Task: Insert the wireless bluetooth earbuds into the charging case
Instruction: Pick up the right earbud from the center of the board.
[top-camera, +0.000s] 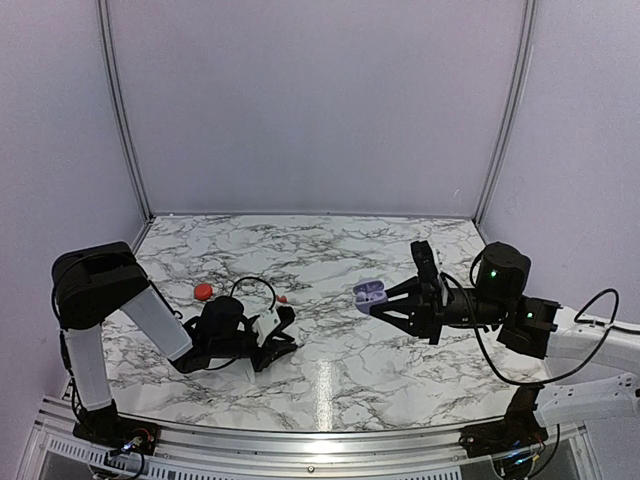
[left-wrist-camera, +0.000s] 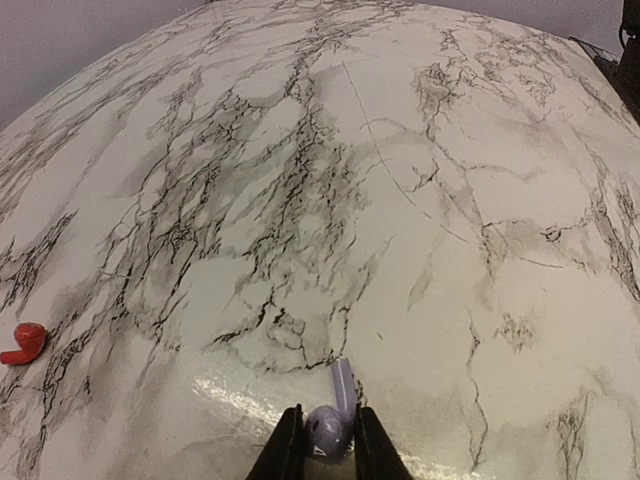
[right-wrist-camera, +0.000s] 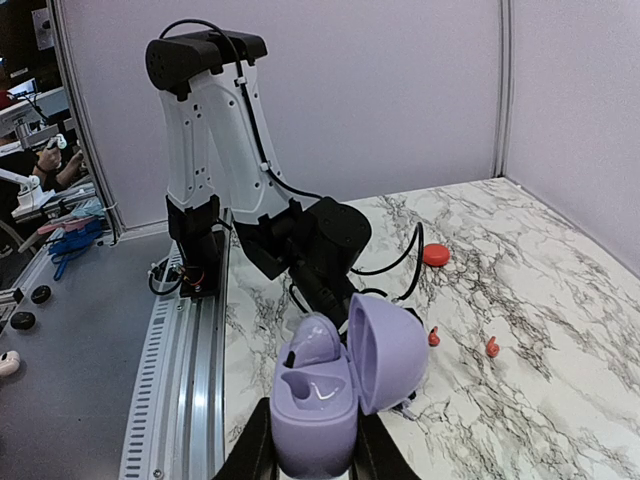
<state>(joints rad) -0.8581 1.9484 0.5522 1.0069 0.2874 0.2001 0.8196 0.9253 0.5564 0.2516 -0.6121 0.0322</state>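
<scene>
My left gripper (left-wrist-camera: 328, 442) is closing on a small purple earbud (left-wrist-camera: 332, 420), its stem pointing away, low over the marble table (left-wrist-camera: 400, 200). In the top view this gripper (top-camera: 289, 331) sits left of centre. My right gripper (right-wrist-camera: 315, 445) is shut on an open purple charging case (right-wrist-camera: 318, 412), held above the table at right of centre (top-camera: 370, 293). One purple earbud (right-wrist-camera: 320, 340) is seated in the case; the other socket is empty. Two tiny red earbuds (right-wrist-camera: 433, 337) (right-wrist-camera: 492, 347) lie on the table; one shows in the left wrist view (left-wrist-camera: 24, 342).
A round red case (top-camera: 203, 291) lies on the table behind the left arm, also in the right wrist view (right-wrist-camera: 435, 255). A black cable (top-camera: 255, 285) loops above the left wrist. Grey walls enclose the table, with a metal rail (top-camera: 300, 440) along the near edge.
</scene>
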